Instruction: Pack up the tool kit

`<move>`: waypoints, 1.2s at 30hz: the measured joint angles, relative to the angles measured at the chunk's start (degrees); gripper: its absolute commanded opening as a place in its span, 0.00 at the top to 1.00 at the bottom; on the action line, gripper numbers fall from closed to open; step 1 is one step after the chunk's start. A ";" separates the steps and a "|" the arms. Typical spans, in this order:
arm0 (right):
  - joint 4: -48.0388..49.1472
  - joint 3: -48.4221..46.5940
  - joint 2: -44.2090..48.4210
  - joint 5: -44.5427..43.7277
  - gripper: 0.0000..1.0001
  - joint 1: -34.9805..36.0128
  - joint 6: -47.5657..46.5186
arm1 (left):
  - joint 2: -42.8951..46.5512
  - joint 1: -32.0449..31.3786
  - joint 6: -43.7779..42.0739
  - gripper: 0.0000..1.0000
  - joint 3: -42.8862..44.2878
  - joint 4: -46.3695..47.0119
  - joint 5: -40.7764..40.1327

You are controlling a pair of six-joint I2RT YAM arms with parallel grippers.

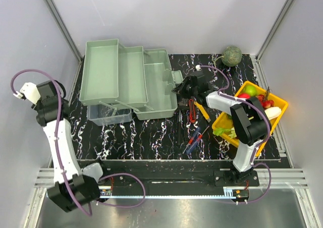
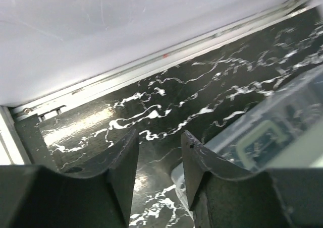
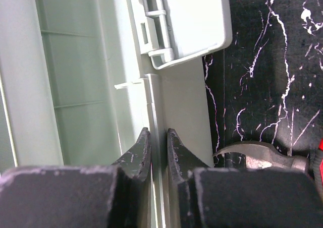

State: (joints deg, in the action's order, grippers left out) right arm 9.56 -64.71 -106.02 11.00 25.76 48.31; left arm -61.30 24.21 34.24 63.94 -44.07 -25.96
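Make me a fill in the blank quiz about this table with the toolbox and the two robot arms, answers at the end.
1. The toolbox is ___, not shut.
2. The right end effector pinches a wall of the ___.
3. The fruit lies in a ___ tray.
4. The left end effector holds ___.
Answers: open, toolbox, yellow, nothing.

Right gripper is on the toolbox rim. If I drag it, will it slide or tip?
Probably slides: the toolbox sits flat and broad on the smooth table. Its fold-out trays hang out to one side, so it may swivel or lift. The thin plastic rim in the right gripper could flex.
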 measured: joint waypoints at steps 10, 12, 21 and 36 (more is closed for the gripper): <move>-3.98 -0.76 1.46 -11.85 0.96 6.23 6.12 | 16.00 0.00 -2.84 0.37 1.36 0.22 19.47; -5.75 -1.51 1.57 -13.53 0.79 8.02 6.75 | 17.05 -0.04 -4.00 0.35 2.19 0.35 25.73; -18.53 -1.70 4.94 -19.19 0.08 11.26 6.32 | 20.22 -4.66 -7.08 0.01 2.58 1.27 45.62; -30.69 13.05 34.82 -20.28 0.34 11.23 -12.96 | 22.71 -15.78 -8.44 0.01 -0.90 10.54 69.83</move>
State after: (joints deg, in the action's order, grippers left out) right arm -21.12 -51.66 -71.20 -9.28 36.99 35.35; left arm -38.59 8.43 25.80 63.05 -33.54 43.88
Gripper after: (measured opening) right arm 0.877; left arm 0.988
